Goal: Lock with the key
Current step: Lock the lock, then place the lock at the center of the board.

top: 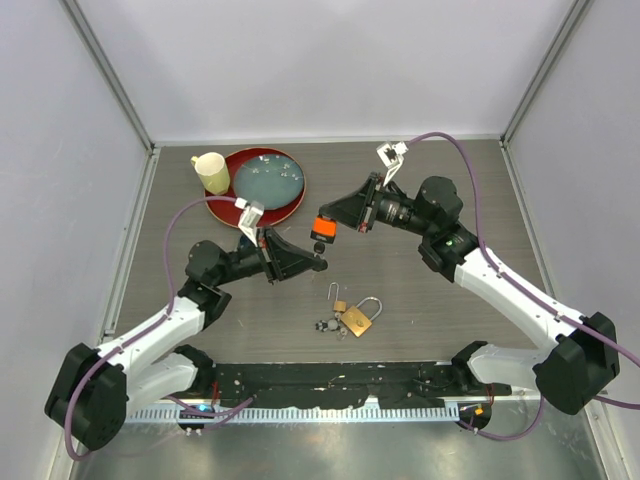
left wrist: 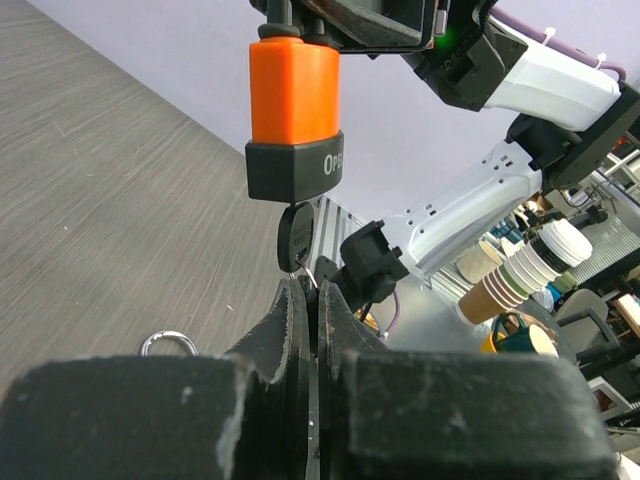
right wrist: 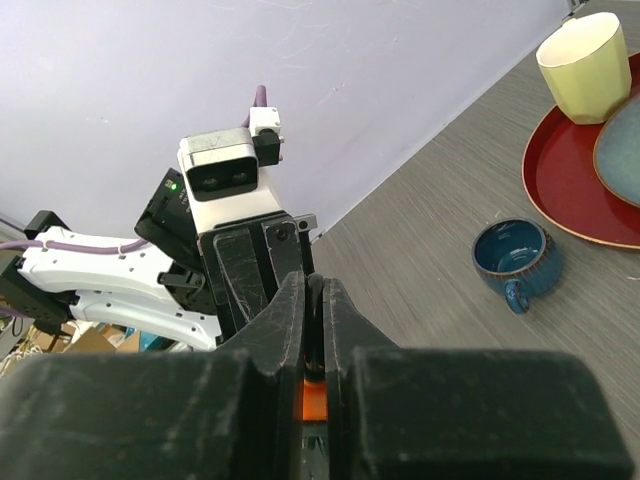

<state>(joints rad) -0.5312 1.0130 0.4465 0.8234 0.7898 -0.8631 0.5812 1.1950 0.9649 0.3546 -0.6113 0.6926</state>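
Our right fingers (right wrist: 285,320) clamp the orange plastic padlock with a black base (top: 322,229) aloft over the grey table (top: 430,300). Our left fingers (left wrist: 290,320) pinch narrow on the black-headed key (left wrist: 296,238) seated in its underside. We judge turning comes next: twist left, hold right steady. Shackle and key blade stay hidden.

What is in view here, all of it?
orange padlock: one, orange and black, in the air in the right pincer.
key: one, black head, at that padlock's underside, at the left pincer's tips.
brass padlocks: two, brass, on the table, near side.
tray: one, red, far left.
plate: one, blue-grey, on the tray.
cup: one, pale yellow, tray's left edge.
mug: one, dark blue, on the table beside the tray.
pincers: two, black, both shut.
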